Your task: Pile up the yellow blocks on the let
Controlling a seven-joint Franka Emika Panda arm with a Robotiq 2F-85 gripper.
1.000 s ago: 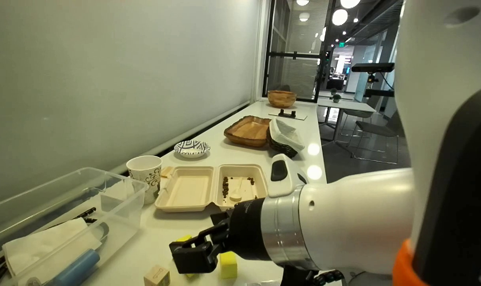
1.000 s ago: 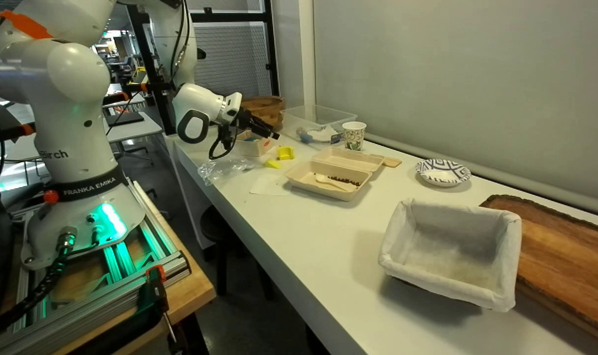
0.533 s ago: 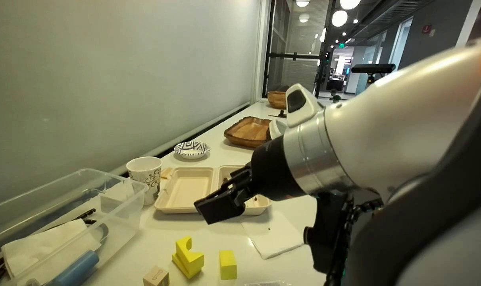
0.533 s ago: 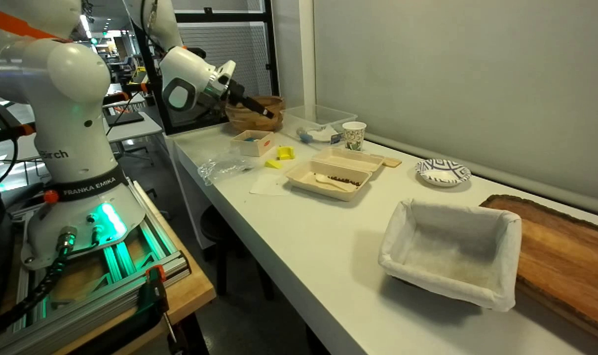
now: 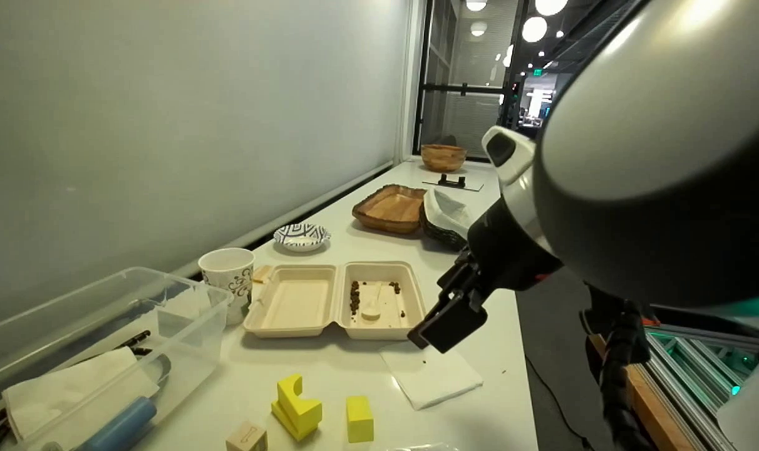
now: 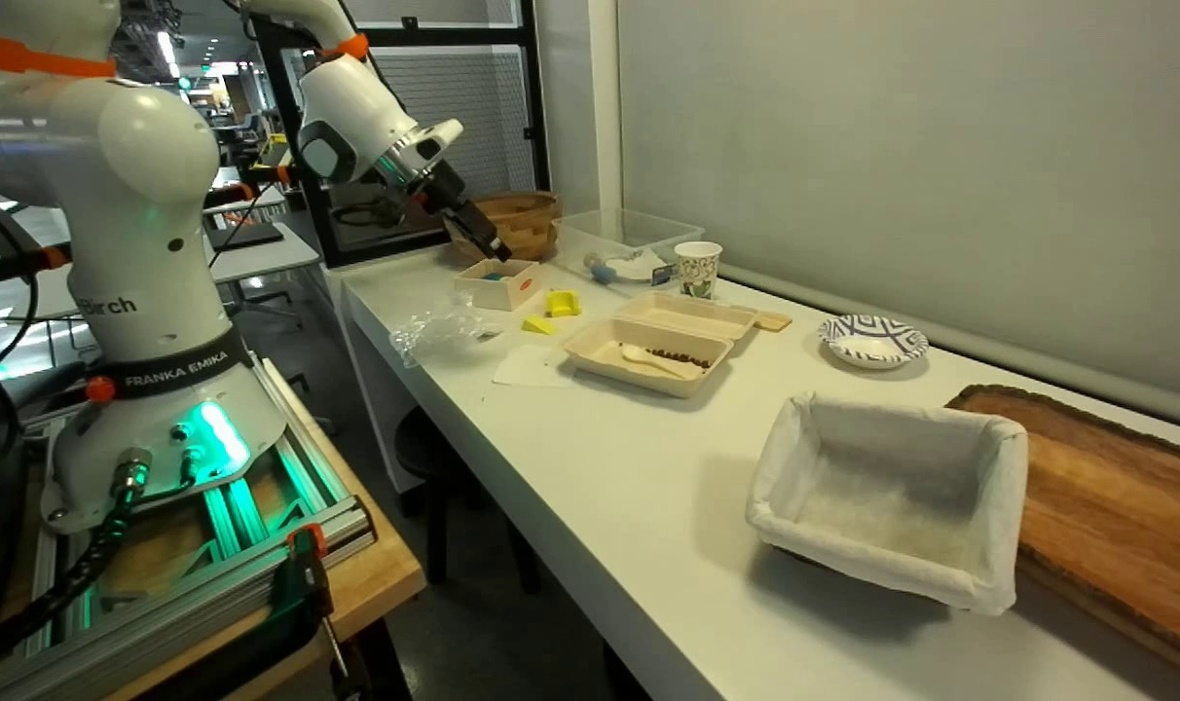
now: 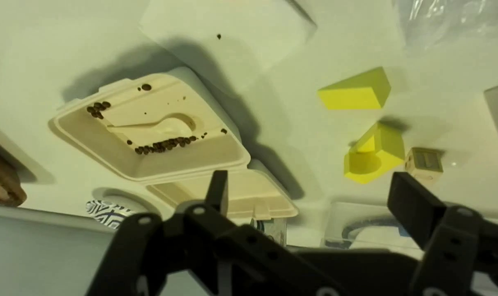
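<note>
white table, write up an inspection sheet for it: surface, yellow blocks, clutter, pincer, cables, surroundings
Surface: white table; a dark speck lies on the white napkin.
Job's things: a yellow block lies apart from a notched yellow block, so not piled with it; whether another piece sits under the notched one, I cannot tell.
Clutter: open takeout tray with dark bean-like bits and a spoon inside; paper cup; small pale block; plastic wrap.
Pincer: jaws spread apart, holding nothing.
Cables: black cable at the arm's base.
Surroundings: pale wall along the table; dark stool by the table's front edge.
</note>
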